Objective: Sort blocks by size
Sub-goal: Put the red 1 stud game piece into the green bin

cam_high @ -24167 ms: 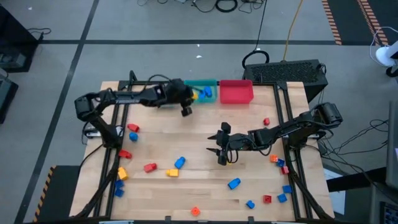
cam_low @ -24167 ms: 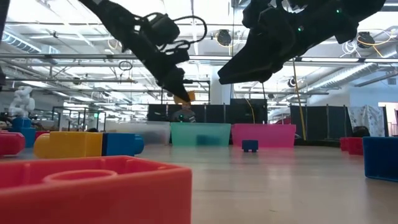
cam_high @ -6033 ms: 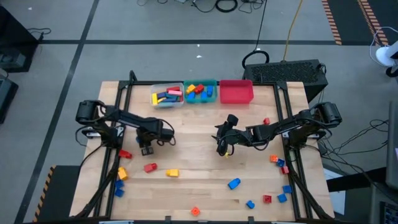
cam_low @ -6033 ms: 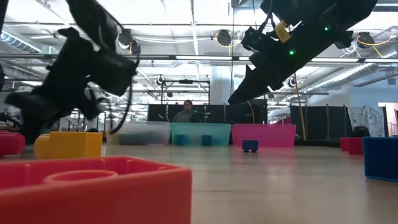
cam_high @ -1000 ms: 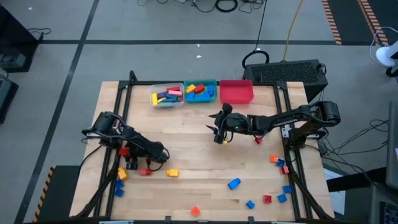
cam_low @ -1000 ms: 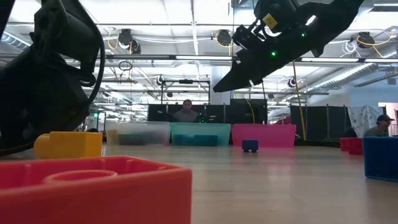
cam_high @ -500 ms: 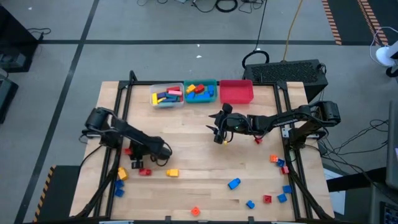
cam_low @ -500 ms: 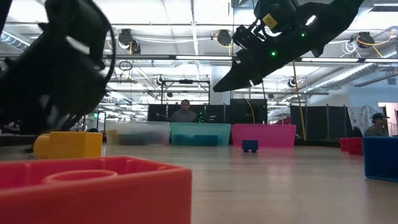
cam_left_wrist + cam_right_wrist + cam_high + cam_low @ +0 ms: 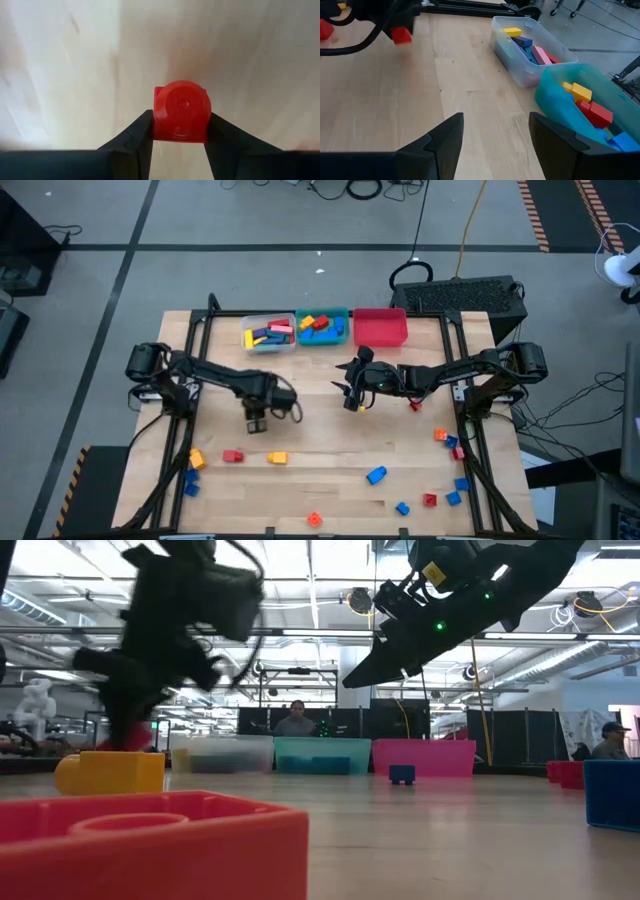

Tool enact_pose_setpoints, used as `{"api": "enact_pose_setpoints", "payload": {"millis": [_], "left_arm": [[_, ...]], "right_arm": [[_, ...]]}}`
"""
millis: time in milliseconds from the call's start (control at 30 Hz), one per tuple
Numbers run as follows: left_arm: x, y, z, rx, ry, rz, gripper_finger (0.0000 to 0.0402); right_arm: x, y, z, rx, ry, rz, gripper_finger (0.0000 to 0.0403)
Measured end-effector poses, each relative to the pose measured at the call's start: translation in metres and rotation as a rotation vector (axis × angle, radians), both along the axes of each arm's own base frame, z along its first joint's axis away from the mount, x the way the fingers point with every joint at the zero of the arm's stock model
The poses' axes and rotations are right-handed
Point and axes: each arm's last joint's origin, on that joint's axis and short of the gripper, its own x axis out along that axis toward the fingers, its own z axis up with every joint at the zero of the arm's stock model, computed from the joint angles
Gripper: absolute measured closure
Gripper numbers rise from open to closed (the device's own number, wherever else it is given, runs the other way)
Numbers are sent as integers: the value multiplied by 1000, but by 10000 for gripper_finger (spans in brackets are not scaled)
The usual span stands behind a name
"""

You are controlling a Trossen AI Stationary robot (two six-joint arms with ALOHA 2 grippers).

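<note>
My left gripper (image 9: 256,420) is at the table's middle left, shut on a small red block (image 9: 180,112). The block also shows in the right wrist view (image 9: 401,35) and in the low view (image 9: 125,738). My right gripper (image 9: 348,396) hovers open and empty over the table's middle, in front of the bins. The clear bin (image 9: 268,333) holds long bars. The teal bin (image 9: 322,327) holds medium bricks. The red bin (image 9: 380,328) stands to their right. Loose blocks lie on the table: a red one (image 9: 232,456), a yellow one (image 9: 277,458) and a blue one (image 9: 376,475). My left gripper pinches the small red block by two opposite sides (image 9: 159,122) between its two fingers. The fingers come from above and point down. The block's round stud top faces the wrist camera. The block sits level in the hold and appears clear of the table.
More small blocks lie near the table's left edge (image 9: 195,460) and at the front right (image 9: 430,500). An orange one (image 9: 314,520) lies by the near edge. The dark frame rails run along both sides. Bare wood lies between the two grippers.
My left gripper has gone from the bins toward the near edge and the left, now shut on the small red block. The block has gone from its place near the left rail. My right gripper has moved a little toward the far edge.
</note>
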Motion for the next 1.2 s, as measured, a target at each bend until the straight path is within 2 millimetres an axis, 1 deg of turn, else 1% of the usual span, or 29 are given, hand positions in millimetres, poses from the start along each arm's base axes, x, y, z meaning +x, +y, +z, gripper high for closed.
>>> {"api": "enact_pose_setpoints", "payload": {"millis": [167, 300, 367, 533, 667, 767, 967, 1100, 1200], "left_arm": [[27, 21, 12, 31, -212, -48, 261], [43, 43, 19, 74, -358, -64, 261], [48, 57, 22, 111, -415, -47, 261], [52, 101, 32, 207, -528, 78, 255], [54, 133, 41, 266, -615, 107, 251], [56, 152, 47, 299, -711, 115, 249], [55, 179, 55, 299, -863, 159, 247], [52, 191, 59, 333, -909, 186, 246], [52, 196, 61, 365, -932, 201, 246]], "right_arm": [[0, 0, 0, 0, 0, 0, 193], [0, 0, 0, 0, 0, 0, 193], [0, 0, 0, 0, 0, 0, 193], [0, 0, 0, 0, 0, 0, 193], [0, 0, 0, 0, 0, 0, 193], [0, 0, 0, 0, 0, 0, 193], [0, 0, 0, -2, 1, 1, 193], [0, 0, 0, -4, 2, 1, 193], [0, 0, 0, -4, 2, 1, 193]]}}
